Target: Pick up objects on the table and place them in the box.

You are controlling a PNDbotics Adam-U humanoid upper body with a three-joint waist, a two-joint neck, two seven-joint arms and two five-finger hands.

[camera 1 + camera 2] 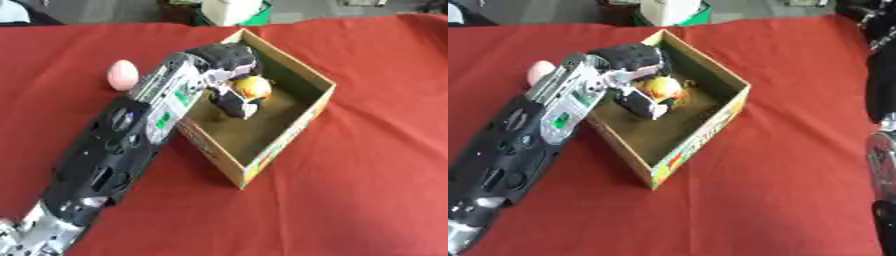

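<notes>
The open cardboard box (289, 131) sits on the red cloth (367, 190). Over its left wall, the left hand (229, 62) curls round a yellow-and-red ball (251, 88) (above the floor). Released here, it might bounce out. Left of the box, a pink ball (122, 75) waits.

You can read no text here: the coloured print on the cardboard box (697, 140) is too blurred to make out.
</notes>
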